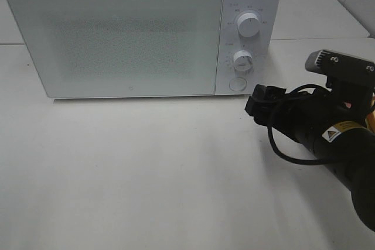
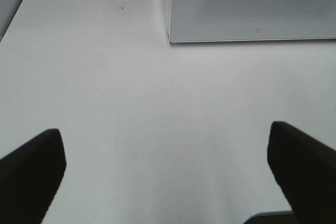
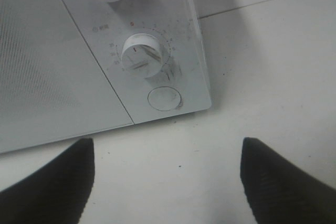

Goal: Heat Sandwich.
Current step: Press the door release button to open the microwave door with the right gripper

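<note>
The sandwich and its pink plate are mostly hidden behind my right arm at the right edge of the exterior view. The white microwave (image 1: pixel 117 39) stands at the back of the table with its door shut. My right gripper (image 1: pixel 255 102) is open and empty, low over the table just in front of the microwave's control panel. In the right wrist view the gripper (image 3: pixel 168 182) faces the lower knob (image 3: pixel 142 51) and the round button (image 3: pixel 164 98). My left gripper (image 2: pixel 167 177) is open and empty over bare table, with the microwave's front corner (image 2: pixel 170 38) ahead of it. The left arm does not show in the exterior view.
The control panel has an upper knob (image 1: pixel 249 26), a lower knob (image 1: pixel 242 60) and a round button (image 1: pixel 237 84). The white table (image 1: pixel 146 174) stretches in front of the microwave. A seam between tabletops (image 3: pixel 262 3) runs behind the microwave's right side.
</note>
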`<state>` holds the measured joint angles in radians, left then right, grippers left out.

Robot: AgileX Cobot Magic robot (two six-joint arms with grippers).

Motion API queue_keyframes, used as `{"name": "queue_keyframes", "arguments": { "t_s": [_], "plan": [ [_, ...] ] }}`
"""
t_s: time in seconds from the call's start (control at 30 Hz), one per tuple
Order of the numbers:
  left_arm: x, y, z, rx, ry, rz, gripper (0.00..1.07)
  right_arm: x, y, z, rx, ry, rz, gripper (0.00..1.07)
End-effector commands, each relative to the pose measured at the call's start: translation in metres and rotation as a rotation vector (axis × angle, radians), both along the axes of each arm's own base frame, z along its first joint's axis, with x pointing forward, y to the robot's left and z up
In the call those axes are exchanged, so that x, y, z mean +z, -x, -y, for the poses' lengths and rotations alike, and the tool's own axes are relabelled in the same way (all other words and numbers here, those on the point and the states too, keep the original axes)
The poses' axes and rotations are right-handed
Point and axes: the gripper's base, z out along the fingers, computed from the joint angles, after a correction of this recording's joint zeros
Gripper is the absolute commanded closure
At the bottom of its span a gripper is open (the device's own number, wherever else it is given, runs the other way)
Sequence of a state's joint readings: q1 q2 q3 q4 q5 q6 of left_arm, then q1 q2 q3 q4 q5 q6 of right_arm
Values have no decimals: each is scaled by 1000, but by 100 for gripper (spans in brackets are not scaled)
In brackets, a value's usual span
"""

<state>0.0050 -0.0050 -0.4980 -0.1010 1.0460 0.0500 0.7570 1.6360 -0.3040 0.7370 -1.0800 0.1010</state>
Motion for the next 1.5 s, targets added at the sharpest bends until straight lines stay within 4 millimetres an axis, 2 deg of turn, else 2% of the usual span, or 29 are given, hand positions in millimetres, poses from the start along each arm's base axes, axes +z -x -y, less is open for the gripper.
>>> {"name": "queue_keyframes", "arguments": {
  "t_s": [0.03,0.07,0.13,0.27,0.33,0.4,0.43,0.53,0.6,0.7,0.8,0.83,0.87,0.93,0.97,1.0,1.03,1.5],
  "plan": [
    [-1,4,0,4,11,31,1,1,0,-1,-67,-202,-15,32],
    [-1,4,0,4,11,31,1,1,0,-1,-67,-202,-15,32],
    [-1,4,0,4,11,31,1,1,0,-1,-131,-387,-38,32],
    [-1,4,0,4,11,31,1,1,0,-1,-187,-548,-59,32],
    [-1,4,0,4,11,31,1,1,0,-1,-247,-718,-81,32],
    [-1,4,0,4,11,31,1,1,0,-1,-267,-779,-88,32],
    [-1,4,0,4,11,31,1,1,0,-1,-306,-890,-103,32],
    [-1,4,0,4,11,31,1,1,0,-1,-335,-971,-114,33],
    [-1,4,0,4,11,31,1,0,0,-1,-368,-1051,-137,39],
    [-1,4,0,4,11,31,1,-1,1,-1,-385,-1083,-151,46],
    [-1,4,0,4,11,31,1,-2,1,0,-404,-1111,-158,68],
    [-1,4,0,4,11,31,1,-2,1,0,-404,-1111,-158,68],
    [-1,4,0,4,11,31,1,-2,1,0,-404,-1111,-158,81],
    [-1,4,0,4,11,31,1,-2,1,-1,-404,-1110,-159,94],
    [-1,4,0,4,11,31,1,-2,1,-1,-404,-1110,-159,100],
    [-1,4,0,4,11,31,1,-2,1,-1,-404,-1110,-159,100],
    [-1,4,0,4,11,31,1,-2,1,0,-404,-1110,-158,107],
    [-1,4,0,4,11,31,1,-5,2,-1,-421,-1101,-195,105]
  ]
}}
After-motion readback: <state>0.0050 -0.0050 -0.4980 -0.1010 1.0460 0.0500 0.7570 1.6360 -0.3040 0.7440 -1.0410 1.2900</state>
